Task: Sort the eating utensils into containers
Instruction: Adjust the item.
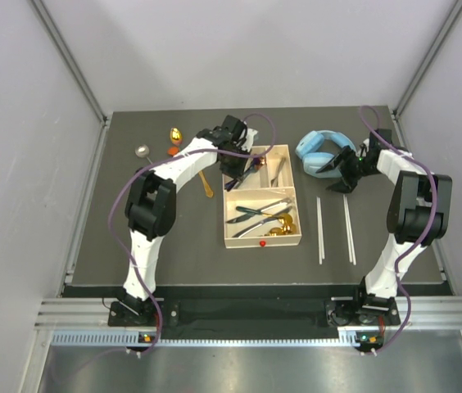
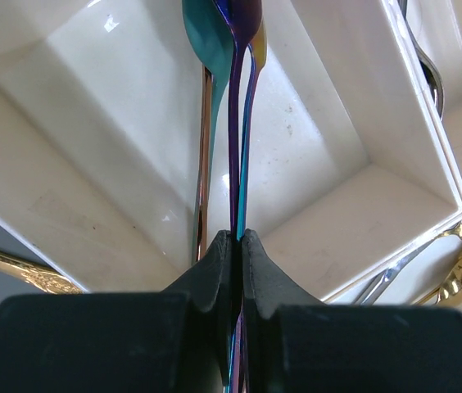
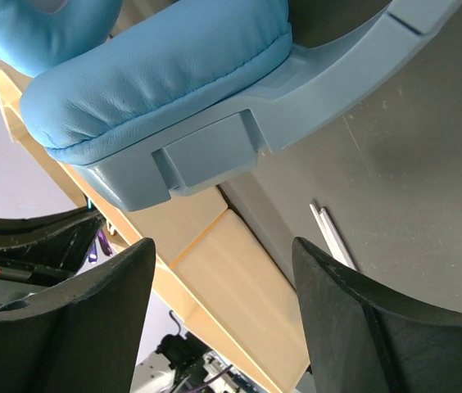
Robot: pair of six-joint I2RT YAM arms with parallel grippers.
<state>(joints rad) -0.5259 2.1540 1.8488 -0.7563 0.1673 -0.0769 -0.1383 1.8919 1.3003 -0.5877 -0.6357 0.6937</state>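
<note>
Purple spoon [image 2: 236,131] was pinched at its handle tip by the shut left gripper [image 2: 237,237], bowl down inside the tray's [image 2: 329,123] far-left small section, probably for sorting. Right gripper [image 3: 221,255] gaped wide, empty, beside the headphones [image 3: 174,74].

Overhead view: soft, even light from above, with faint shadows under the arms on the dark table [image 1: 133,246]. The gold spoon [image 1: 175,133] glints.

Left wrist view: bright. The cream tray [image 2: 92,164] is nearly blown out with small glare spots, the purple spoon [image 2: 235,123] gleams, and the black fingers [image 2: 215,278] are soft and dark.

Right wrist view: the headphones [image 3: 174,74] are well lit, the fingers [image 3: 75,327] are dark and blurry, and the table has a streaky sheen.
</note>
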